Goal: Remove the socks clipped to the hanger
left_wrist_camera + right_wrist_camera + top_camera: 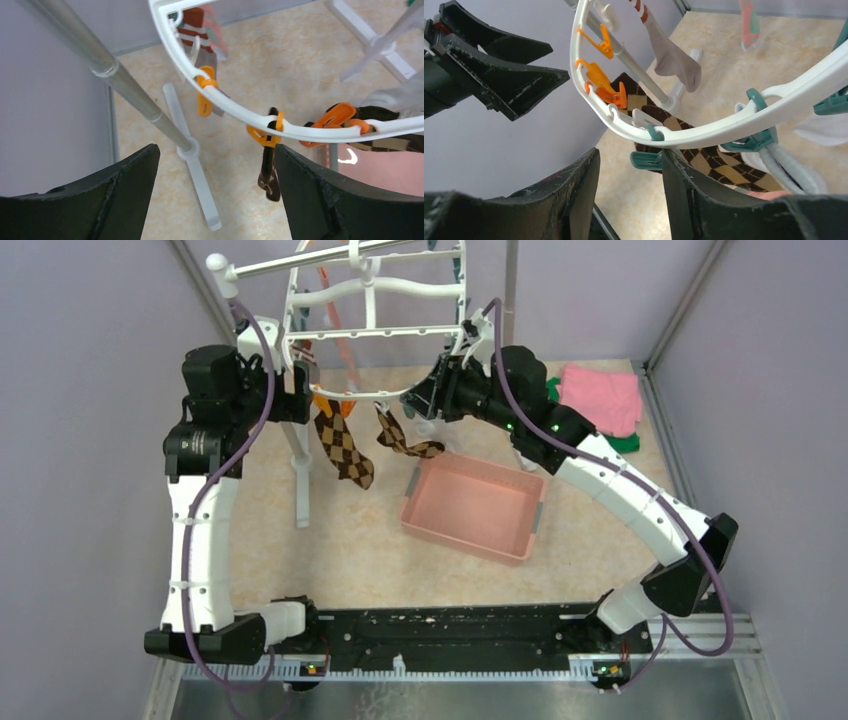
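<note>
The hanger (pixel 372 302) is a white frame whose rim (pixel 235 111) carries orange and teal clips. Two brown diamond socks (pixel 343 448) (pixel 405 440) hang from its near rim. My left gripper (pixel 217 150) is wide open below the rim. One brown sock (pixel 269 172) dangles from an orange clip (pixel 265 134) just inside its right finger (pixel 310 190). My right gripper (pixel 630 160) is open under the rim (pixel 704 131). A teal clip (pixel 646 160) rests against its right finger (pixel 684 195), with a diamond sock (pixel 706 160) behind. A white sock (pixel 791 172) hangs from another teal clip (pixel 749 142).
A pink bin (pixel 475 505) sits on the table below the right gripper (pixel 415 405). The metal pole stand (pixel 125 80) and its white foot (pixel 200 185) are left of the socks. Pink and green cloths (pixel 600 398) lie at the far right. A grey sock (pixel 679 65) hangs farther back.
</note>
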Robot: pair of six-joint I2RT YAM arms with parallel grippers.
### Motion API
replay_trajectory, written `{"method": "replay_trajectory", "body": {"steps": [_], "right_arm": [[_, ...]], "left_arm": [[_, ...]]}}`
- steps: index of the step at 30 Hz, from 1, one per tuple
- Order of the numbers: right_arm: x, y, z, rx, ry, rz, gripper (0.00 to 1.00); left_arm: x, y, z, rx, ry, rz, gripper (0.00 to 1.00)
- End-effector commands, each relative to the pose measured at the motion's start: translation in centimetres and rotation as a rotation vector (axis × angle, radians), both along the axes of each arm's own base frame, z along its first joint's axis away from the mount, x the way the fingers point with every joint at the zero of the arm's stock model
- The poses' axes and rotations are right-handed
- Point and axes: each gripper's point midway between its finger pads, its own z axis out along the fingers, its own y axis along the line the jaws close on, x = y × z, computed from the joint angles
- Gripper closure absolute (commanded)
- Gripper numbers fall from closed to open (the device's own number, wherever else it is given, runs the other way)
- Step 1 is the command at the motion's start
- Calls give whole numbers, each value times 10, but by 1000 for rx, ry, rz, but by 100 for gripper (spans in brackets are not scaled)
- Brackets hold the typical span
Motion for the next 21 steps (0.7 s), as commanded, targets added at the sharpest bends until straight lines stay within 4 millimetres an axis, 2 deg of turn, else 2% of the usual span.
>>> {"method": "replay_trajectory", "body": {"steps": [1, 8, 15, 18, 21], "right_arm": [[-3, -1, 24, 23, -67, 7, 50], [-3, 13, 19, 9, -42, 61, 50], [-11, 22, 8, -27, -34, 112, 51], [-17, 19, 4, -25, -31, 119, 51], [-23, 12, 1, -27, -31, 114, 51]], "left_arm": [[4, 24, -5, 60, 10, 119, 9], [26, 50, -39, 110, 68, 239, 12], [44, 43, -29, 50, 4, 236, 15], [59, 41, -30, 44, 10, 226, 23], [72, 42, -37, 49, 21, 228, 41]]}}
